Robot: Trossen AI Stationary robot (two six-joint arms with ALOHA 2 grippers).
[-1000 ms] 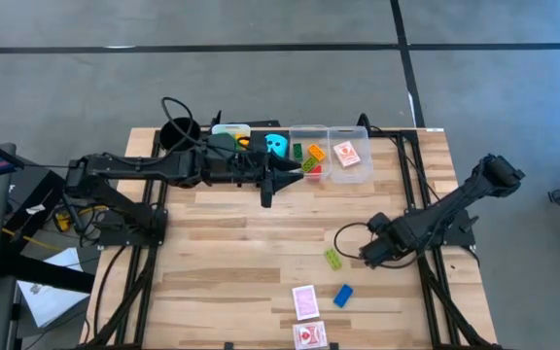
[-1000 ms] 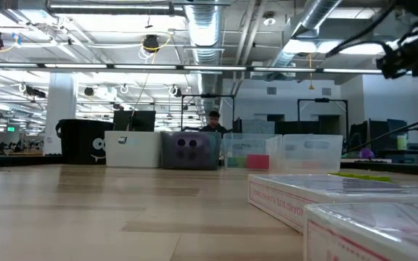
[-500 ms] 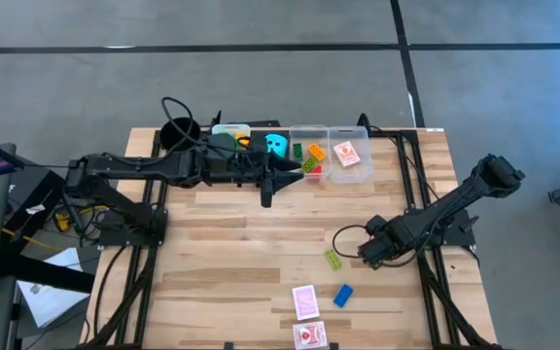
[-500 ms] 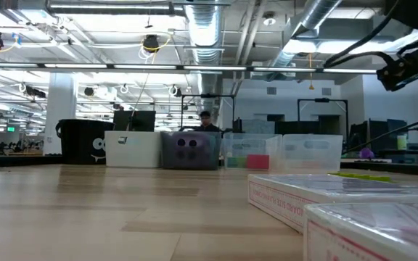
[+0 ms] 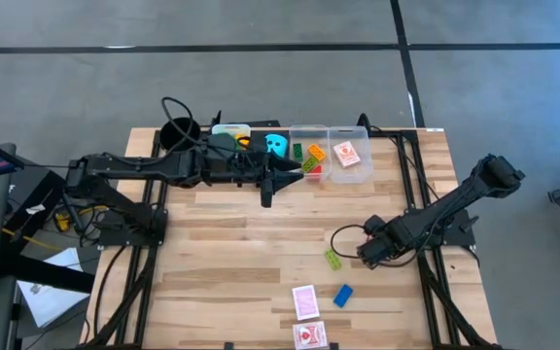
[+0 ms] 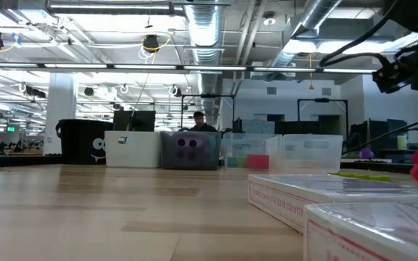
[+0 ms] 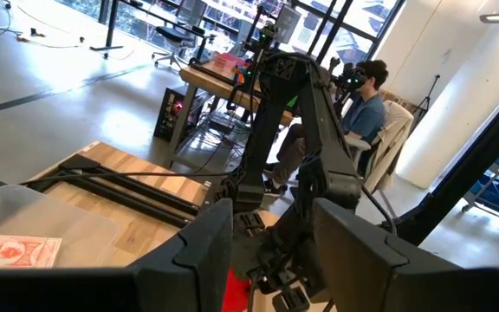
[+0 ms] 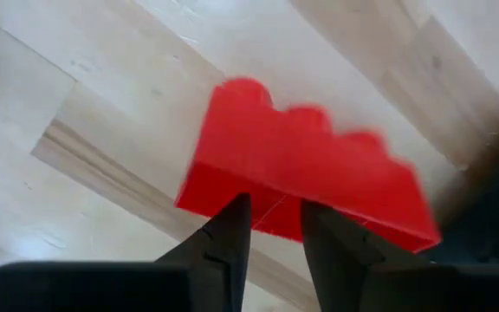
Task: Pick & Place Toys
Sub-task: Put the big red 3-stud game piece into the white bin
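Red brick [image 8: 306, 169] pinched in right gripper [image 8: 271, 227] fingers, low over tabletop [image 5: 241, 243] near green brick [image 5: 332, 259] — ready for carry to bins [image 5: 330, 152] (likely). Left gripper [image 5: 267, 197] waits by bins, fingers part-open, empty.

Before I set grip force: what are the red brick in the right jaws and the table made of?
Red brick: looks like hard, smooth plastic, with moulded studs and a uniform colour. Table: seemingly wood, pale planks with visible grain and seams.
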